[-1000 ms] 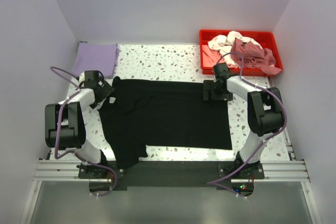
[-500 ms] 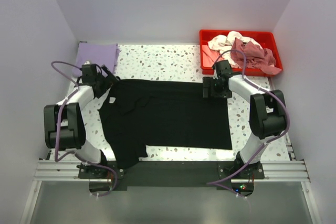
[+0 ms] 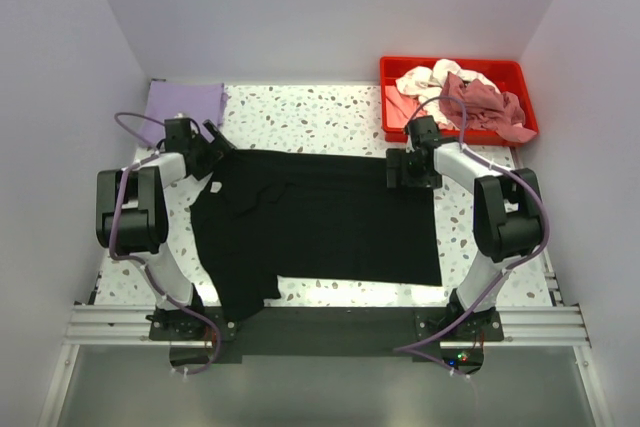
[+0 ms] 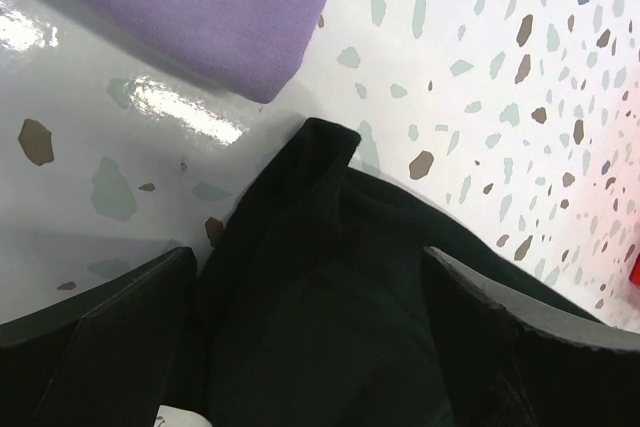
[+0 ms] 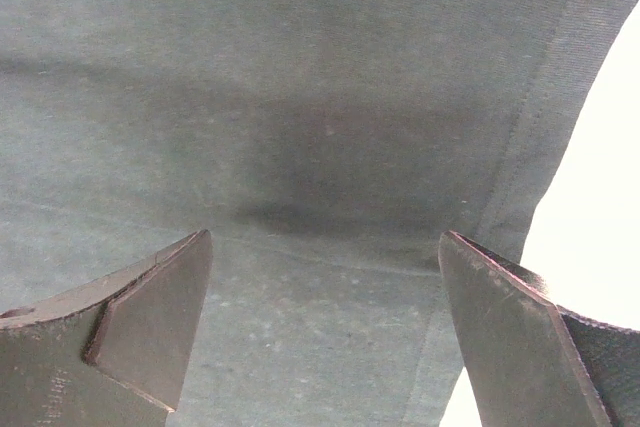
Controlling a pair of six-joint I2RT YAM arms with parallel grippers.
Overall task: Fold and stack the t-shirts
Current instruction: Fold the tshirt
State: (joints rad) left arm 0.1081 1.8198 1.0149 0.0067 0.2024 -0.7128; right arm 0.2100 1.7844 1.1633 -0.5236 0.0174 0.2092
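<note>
Speckled tabletop (image 3: 320,112) bears a limp, large black cloth t-shirt (image 3: 330,222), probably best pinched at its far corners, where left gripper (image 3: 214,140) and right gripper (image 3: 398,169) gape empty.

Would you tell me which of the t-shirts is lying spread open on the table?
The black t-shirt; the lavender one lies folded far left, and the rest are crumpled in the red tray.

One black t-shirt (image 3: 330,222), one lavender t-shirt (image 3: 185,105), three crumpled t-shirts (image 3: 470,97), one red tray (image 3: 510,68), one speckled table (image 3: 300,117)
</note>
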